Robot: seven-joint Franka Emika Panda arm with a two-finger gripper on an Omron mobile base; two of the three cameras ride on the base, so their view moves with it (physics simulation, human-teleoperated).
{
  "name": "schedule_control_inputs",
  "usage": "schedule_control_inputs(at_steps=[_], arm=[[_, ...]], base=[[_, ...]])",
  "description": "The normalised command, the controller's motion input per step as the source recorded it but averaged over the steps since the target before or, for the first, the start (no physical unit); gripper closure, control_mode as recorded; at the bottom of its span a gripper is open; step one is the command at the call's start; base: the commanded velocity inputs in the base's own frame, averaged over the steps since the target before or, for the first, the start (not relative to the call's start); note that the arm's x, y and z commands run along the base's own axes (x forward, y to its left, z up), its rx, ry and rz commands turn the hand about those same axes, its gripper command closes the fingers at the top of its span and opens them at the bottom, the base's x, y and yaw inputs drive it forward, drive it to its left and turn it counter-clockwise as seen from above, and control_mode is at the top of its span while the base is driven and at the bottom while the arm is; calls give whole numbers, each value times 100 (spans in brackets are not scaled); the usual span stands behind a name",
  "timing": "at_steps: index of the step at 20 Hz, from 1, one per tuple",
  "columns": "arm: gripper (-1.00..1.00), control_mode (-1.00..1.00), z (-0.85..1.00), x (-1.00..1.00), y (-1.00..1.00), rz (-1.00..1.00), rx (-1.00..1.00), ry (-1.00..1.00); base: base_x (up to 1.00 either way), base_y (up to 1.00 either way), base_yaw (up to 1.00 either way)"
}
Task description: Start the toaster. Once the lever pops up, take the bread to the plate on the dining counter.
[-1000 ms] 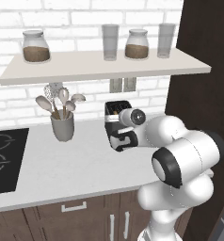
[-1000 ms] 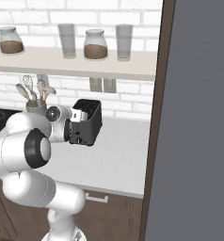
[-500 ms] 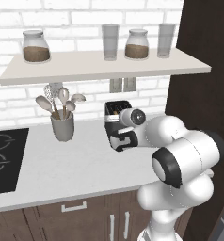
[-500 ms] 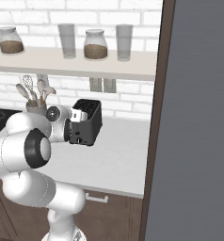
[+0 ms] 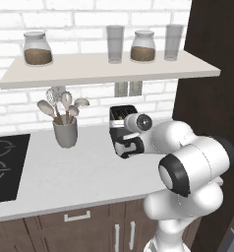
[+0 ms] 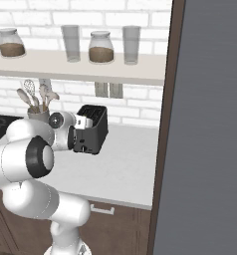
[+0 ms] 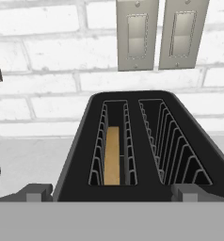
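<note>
Nothing has moved in the last second. The arm is in the same spot and the toaster has not been started yet, so the first job is still to do.

Starting from the left in the left base view, there is the black hob [image 5: 3, 162], then the grey cup of spoons [image 5: 65, 132], then the toaster [image 5: 123, 113] at the back of the white worktop [image 5: 79, 177], close to the brick wall. The gripper [image 5: 126, 147] is right at the front of the toaster, and the big white arm comes in from the right.

The hand view looks down into the toaster from its front. The two fingertips [image 7: 36, 192] are spread wide apart, one near each front corner, and they hold nothing.

The toaster is dark grey and boxy, with two long slots lined with thin wires. The bread [image 7: 112, 155] sits in the left slot (seen on its thin edge, like a golden-brown strip). It is low down inside. The right slot has no bread.

I cannot see the lever from here. I think the gripper needs to find it on the front face and push it down.
</note>
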Motion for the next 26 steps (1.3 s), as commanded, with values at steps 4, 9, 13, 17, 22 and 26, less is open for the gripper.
schedule_control_inputs(at_steps=[4,9,13,17,22,26], arm=[[-100,-100,0,0,0,0,0,0],[-100,-100,0,0,0,0,0,0],[-100,-100,0,0,0,0,0,0],[-100,-100,0,0,0,0,0,0],[-100,-100,0,0,0,0,0,0],[-100,-100,0,0,0,0,0,0]], base=[[0,0,0],[0,0,0],[0,0,0],[0,0,0],[0,0,0],[0,0,0]])
